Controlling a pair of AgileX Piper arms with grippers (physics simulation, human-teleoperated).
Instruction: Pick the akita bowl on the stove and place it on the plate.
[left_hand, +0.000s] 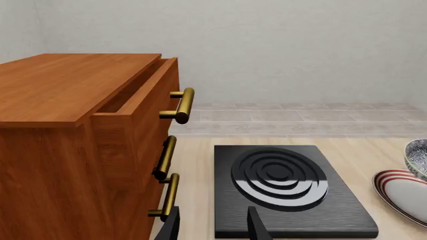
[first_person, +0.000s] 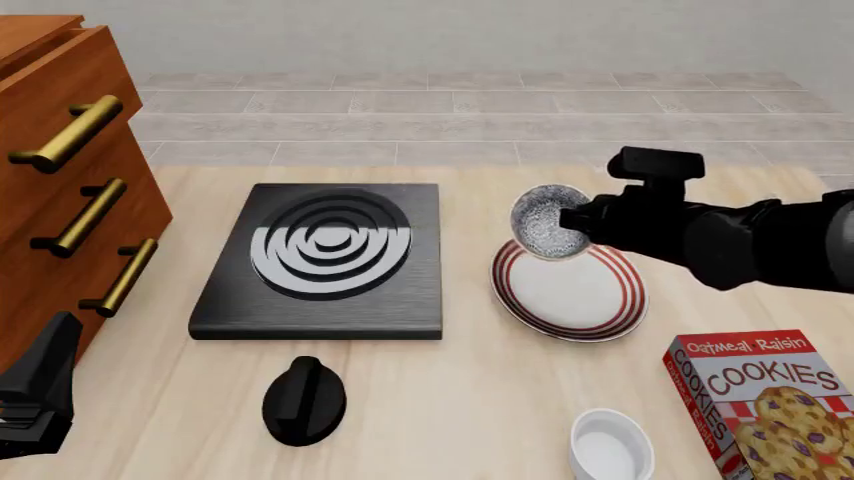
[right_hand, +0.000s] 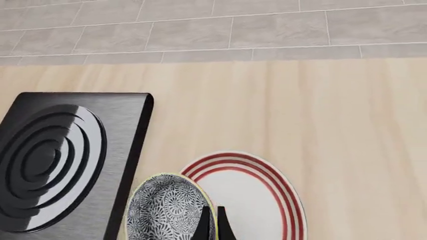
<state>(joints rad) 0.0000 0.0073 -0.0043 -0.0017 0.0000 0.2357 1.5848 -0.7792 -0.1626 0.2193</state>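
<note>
1. Bowl (first_person: 549, 222) off the stove (first_person: 327, 260), held tilted at centre frame over the plate's (first_person: 574, 295) upper-left rim.
2. Right claw (first_person: 571, 226) pinches the bowl's rim.
3. Left claw (left_hand: 212, 226) parted, idle at lower left.
4. Left to do: centre, lower, release.

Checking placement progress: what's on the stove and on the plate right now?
The stove carries nothing; its burner rings are bare. The akita bowl hangs over the plate's far-left rim, pinched by the right gripper. That bit of rim is hidden; contact can't be told.
</note>
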